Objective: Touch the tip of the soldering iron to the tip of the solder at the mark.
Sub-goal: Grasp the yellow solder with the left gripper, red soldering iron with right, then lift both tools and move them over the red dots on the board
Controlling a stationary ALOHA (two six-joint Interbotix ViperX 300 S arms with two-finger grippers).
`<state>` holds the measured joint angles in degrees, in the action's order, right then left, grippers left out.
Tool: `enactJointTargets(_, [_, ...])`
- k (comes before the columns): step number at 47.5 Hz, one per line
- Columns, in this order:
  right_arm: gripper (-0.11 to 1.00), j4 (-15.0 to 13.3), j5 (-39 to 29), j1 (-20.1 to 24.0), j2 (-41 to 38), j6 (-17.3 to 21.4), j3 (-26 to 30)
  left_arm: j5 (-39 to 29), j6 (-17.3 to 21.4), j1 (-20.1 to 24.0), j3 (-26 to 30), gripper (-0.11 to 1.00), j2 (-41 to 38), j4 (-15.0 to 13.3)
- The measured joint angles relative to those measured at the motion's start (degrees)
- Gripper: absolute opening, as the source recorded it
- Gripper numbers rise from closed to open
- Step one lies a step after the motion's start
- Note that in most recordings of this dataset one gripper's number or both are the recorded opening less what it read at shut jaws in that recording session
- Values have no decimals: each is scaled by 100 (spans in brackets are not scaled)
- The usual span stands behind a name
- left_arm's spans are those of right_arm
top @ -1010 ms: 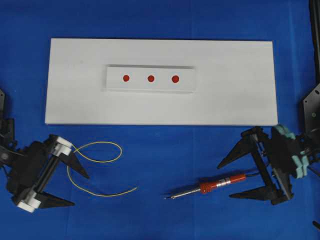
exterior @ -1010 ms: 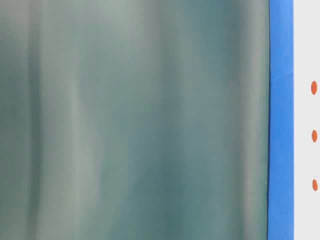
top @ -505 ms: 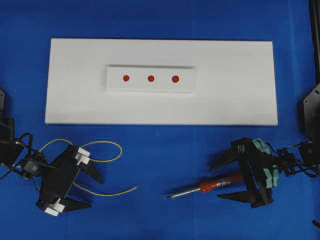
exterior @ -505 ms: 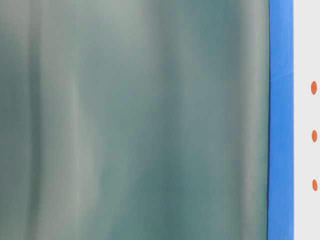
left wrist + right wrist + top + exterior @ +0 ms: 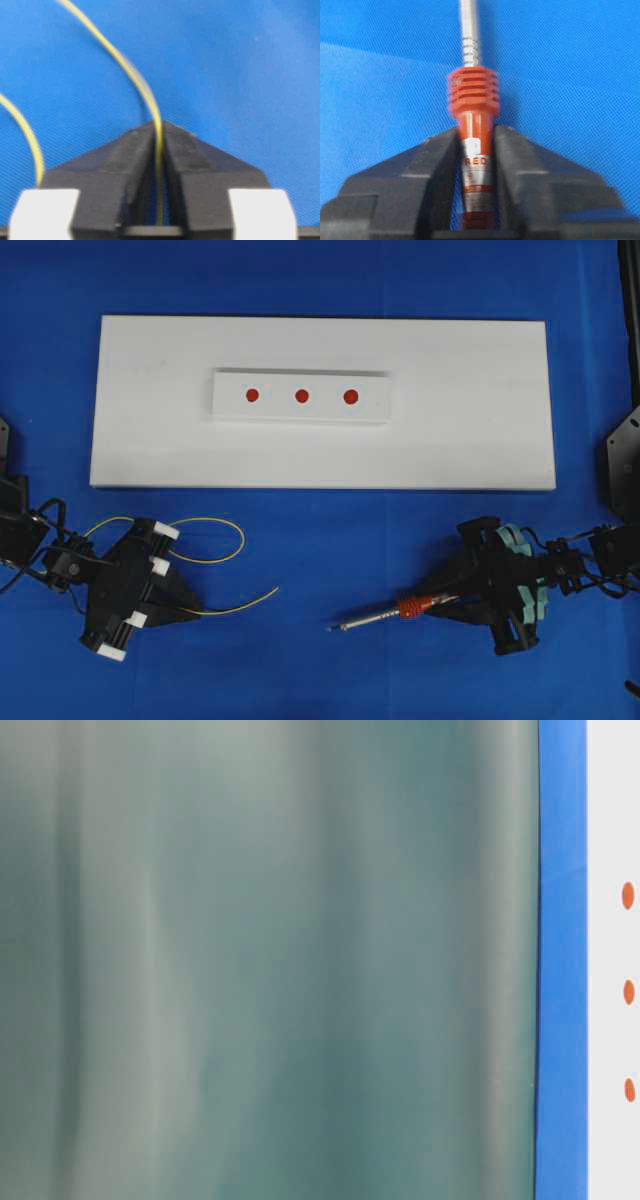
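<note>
1. Where the blue cloth lies below the white board, left gripper at about 8 o'clock of the overhead view, black fingers pressed together on the solder.
2. Seen from the left wrist: thin yellow wire running up between the two pads and out past their tips toward 11 o'clock; a second strand curving at the left edge.
3. From above: one loop of solder at 12 o'clock of the left gripper, free end reaching toward 3 o'clock, resting on the cloth, well apart from the board.
4. Right gripper at about 4 o'clock, clamped on the orange-red handle of the soldering iron.
5. Seen from the right wrist: ribbed collar just beyond the fingertips, silver shaft going on toward 12 o'clock.
6. From above: iron tip pointing toward 8 o'clock, apart from the solder end.
7. Raised white strip on the board, with three red marks in a row, far from both tools.
8. Table-level view: mostly a blurred grey-green surface, with blue cloth and three marks at 3 o'clock.
</note>
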<state>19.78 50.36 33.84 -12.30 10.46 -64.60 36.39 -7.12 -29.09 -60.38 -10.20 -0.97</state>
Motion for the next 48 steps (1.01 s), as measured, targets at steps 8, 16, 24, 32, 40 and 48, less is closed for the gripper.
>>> enactJointTargets(8, [6,-9,0,9,0,-9,0,-62,18,-9,53,2,9,9])
enactJointTargets(16, [6,0,0,0,9,-9,18,-299,-9,0,149,2,53,9])
enactJointTargets(24, [6,-9,-308,-35,299,-35,26,-1116,-18,-9,387,2,396,9])
enactJointTargets(32, [6,0,-1125,-202,1063,-167,79,-2303,-26,-9,642,2,993,9])
enactJointTargets(40, [6,-9,-2347,-466,1942,-519,325,-3261,-26,53,844,2,1714,9])
enactJointTargets(48, [6,0,-3674,-809,2602,-773,703,-3964,-26,167,949,2,2329,18])
